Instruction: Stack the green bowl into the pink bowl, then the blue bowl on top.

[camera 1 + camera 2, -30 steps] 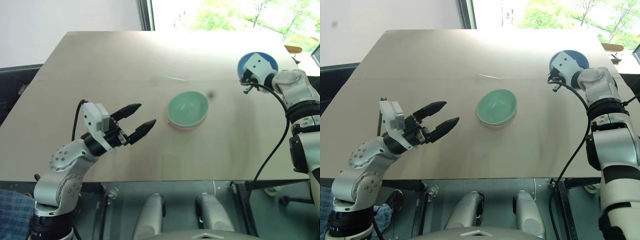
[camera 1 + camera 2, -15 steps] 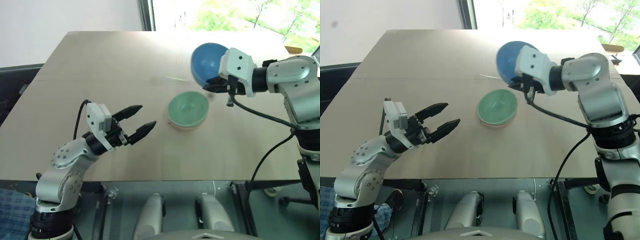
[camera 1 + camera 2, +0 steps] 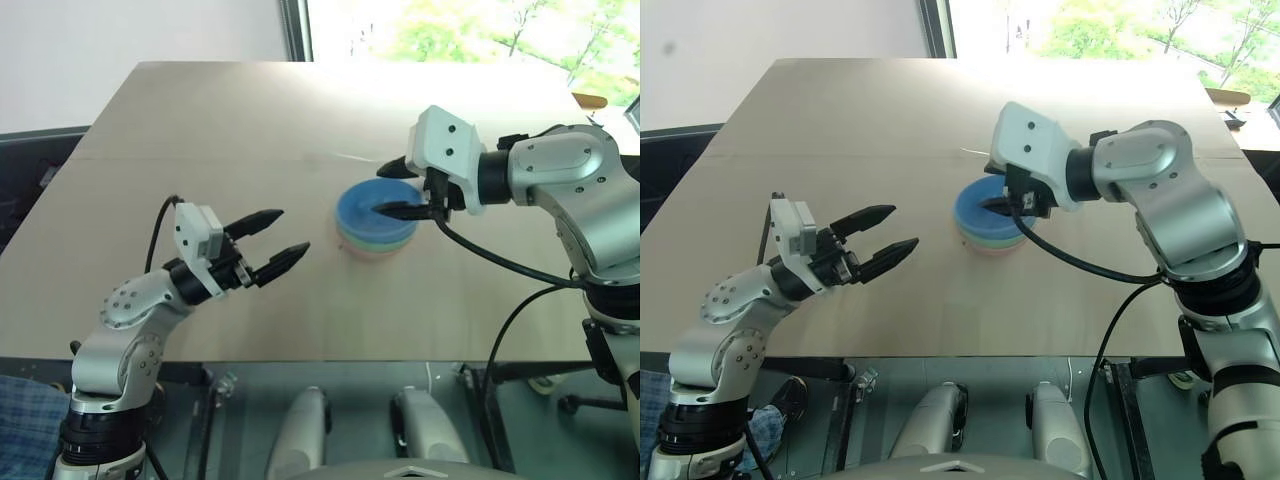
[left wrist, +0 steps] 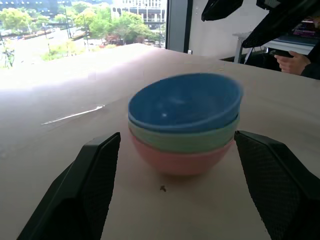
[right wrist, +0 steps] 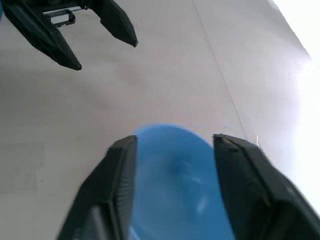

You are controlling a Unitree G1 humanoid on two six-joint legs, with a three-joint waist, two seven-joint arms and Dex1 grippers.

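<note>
Blue bowl (image 4: 184,101) sits nested on green bowl (image 4: 185,140) inside pink bowl (image 4: 180,161), mid-table (image 3: 200,120); stacking looks done, only retreat left; right gripper (image 3: 396,188) fingers spread above the rim, holding nothing; left gripper (image 3: 272,240) wide, empty, well apart; smooth round plastic, matte wood.

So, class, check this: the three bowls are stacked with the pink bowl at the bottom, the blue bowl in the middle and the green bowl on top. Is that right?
Not quite: the order of the upper two is swapped. The left wrist view shows the pink bowl at the bottom, the green bowl in the middle and the blue bowl on top.
</note>
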